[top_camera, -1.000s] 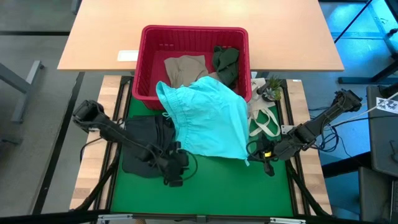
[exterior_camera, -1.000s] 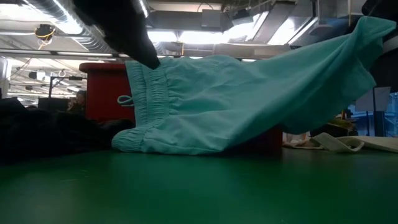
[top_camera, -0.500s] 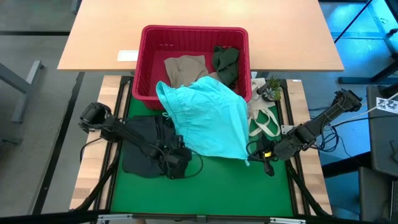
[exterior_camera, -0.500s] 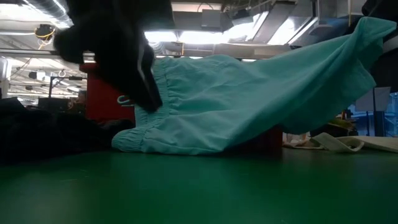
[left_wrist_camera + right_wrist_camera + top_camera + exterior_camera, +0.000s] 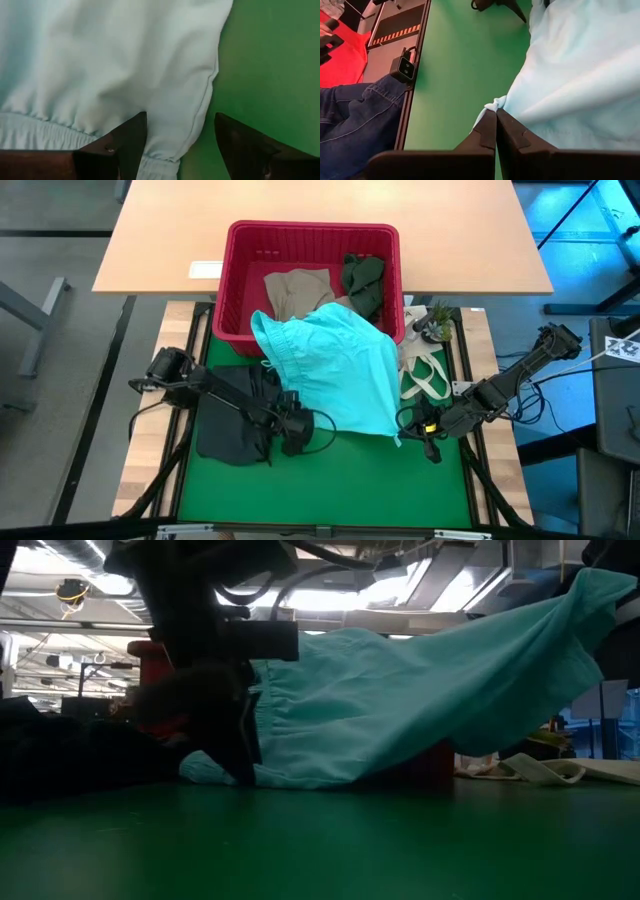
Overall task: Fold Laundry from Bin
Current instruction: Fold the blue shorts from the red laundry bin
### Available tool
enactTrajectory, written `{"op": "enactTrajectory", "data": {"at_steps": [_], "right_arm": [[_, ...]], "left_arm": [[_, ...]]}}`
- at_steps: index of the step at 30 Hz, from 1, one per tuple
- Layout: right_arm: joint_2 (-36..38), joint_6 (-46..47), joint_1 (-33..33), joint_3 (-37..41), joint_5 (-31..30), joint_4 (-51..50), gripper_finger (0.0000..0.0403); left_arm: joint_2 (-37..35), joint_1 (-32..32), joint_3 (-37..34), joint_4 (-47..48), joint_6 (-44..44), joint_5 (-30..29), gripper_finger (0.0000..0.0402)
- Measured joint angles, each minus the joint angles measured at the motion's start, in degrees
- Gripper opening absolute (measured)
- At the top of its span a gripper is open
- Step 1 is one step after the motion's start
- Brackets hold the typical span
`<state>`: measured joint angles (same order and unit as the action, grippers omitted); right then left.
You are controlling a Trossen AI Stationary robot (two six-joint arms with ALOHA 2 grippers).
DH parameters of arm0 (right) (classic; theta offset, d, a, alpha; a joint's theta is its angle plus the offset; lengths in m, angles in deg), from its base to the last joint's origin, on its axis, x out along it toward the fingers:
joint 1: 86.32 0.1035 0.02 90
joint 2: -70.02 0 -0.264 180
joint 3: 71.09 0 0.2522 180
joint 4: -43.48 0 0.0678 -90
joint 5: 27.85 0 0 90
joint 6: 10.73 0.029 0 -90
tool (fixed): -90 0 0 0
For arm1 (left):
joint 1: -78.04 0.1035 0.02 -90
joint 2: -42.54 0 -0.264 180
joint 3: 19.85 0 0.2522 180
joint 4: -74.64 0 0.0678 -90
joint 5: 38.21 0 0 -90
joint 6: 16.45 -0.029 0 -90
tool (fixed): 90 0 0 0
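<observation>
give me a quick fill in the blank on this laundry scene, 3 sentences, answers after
1. The light teal garment drapes from the green mat up over the rim of the ____ bin.
2. The right pincer is ____ on a corner of the teal garment.
3. The left pincer stands ____ at the teal garment's hem, beside the black garment.

Missing words: red; shut; open

White bag (image 5: 425,375) lies beside small plant (image 5: 436,321)
</observation>
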<state>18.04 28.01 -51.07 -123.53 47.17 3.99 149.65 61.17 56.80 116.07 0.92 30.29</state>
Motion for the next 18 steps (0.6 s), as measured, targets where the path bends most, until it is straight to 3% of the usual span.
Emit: {"op": "enactTrajectory", "data": {"at_steps": [5, 13, 18], "right_arm": [[0.0, 0.0, 0.0, 0.0, 0.0, -2.2, 0.0], [0.0, 3.9, 0.0, 0.0, 0.7, -6.1, 0.0], [0.0, 7.5, 0.0, 0.0, 5.1, -7.1, 0.0]], "left_arm": [[0.0, 0.7, 0.0, 0.1, 0.0, 2.7, 0.0175], [0.0, 0.5, 0.0, 0.2, 0.4, 4.1, 0.0018], [-0.3, -0.7, 0.0, -0.3, 0.9, 11.1, 0.0006]]}}
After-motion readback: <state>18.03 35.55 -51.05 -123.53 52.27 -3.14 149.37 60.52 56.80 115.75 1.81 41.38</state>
